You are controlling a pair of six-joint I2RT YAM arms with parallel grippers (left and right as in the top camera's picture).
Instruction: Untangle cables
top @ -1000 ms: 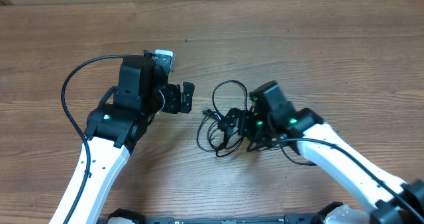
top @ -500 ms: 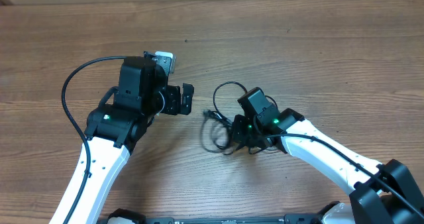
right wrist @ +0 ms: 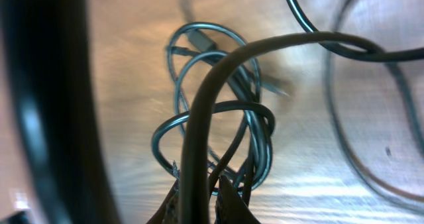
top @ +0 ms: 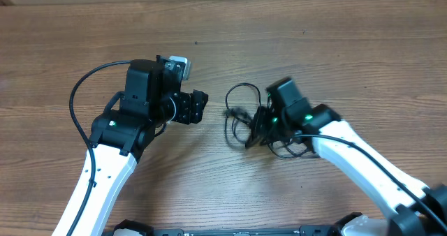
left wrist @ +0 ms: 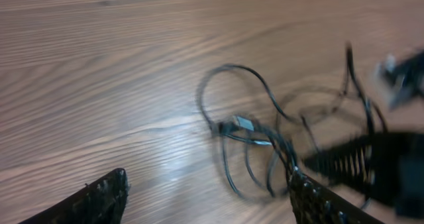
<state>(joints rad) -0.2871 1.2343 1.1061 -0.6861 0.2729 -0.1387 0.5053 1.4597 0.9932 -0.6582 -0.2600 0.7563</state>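
Observation:
The cables (top: 237, 114) are thin black cords looped together in the middle of the wooden table, with one loop arching toward the far side. My right gripper (top: 257, 128) is shut on the right side of the bundle. In the right wrist view a cord runs up between its fingertips (right wrist: 228, 203), and the coiled cables (right wrist: 260, 138) hang just beyond. My left gripper (top: 201, 107) stands open to the left of the bundle, apart from it. The left wrist view shows its fingers (left wrist: 99, 199) wide apart, with a silvery plug (left wrist: 244, 123) among the cables ahead.
The table is bare brown wood (top: 335, 47). The left arm's own thick black wire (top: 75, 100) bows out to the left. A wide dark band (right wrist: 40, 118) blocks the left side of the right wrist view. The right arm (top: 363, 163) reaches in from the lower right.
My right gripper has closed on the cables and pulled the bundle a little to the right. The left gripper has turned slightly and edged toward the cables.

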